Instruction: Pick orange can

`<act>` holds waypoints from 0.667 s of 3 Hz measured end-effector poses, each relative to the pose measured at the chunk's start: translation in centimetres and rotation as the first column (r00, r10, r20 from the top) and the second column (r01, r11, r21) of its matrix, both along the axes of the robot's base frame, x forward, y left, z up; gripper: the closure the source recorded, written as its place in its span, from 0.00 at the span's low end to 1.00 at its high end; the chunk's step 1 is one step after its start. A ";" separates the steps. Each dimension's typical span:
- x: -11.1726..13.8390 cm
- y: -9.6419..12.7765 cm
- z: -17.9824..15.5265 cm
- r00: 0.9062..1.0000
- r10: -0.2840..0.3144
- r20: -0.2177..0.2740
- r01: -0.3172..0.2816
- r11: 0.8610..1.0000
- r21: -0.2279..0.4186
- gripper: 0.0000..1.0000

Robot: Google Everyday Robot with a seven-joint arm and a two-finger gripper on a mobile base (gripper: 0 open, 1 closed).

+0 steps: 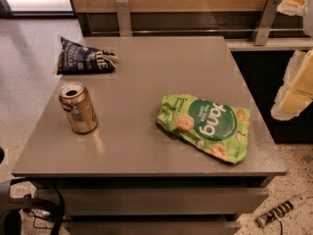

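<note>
One claw (294, 87), cropped at right edge, well apart from orange can (78, 107).

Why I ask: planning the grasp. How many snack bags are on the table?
2: the dark blue snack bag at back left, the green chip bag right of centre. End effector at the right edge.
</note>
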State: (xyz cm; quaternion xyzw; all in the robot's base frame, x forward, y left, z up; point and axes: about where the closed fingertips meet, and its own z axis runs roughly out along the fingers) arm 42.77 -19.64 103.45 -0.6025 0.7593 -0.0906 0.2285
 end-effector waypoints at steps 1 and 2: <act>0.1 0.2 -0.1 1.000 0.003 0.002 -0.003 1.000 0.010 0.00; 0.9 2.4 -1.2 0.999 0.039 0.034 -0.043 0.991 0.129 0.00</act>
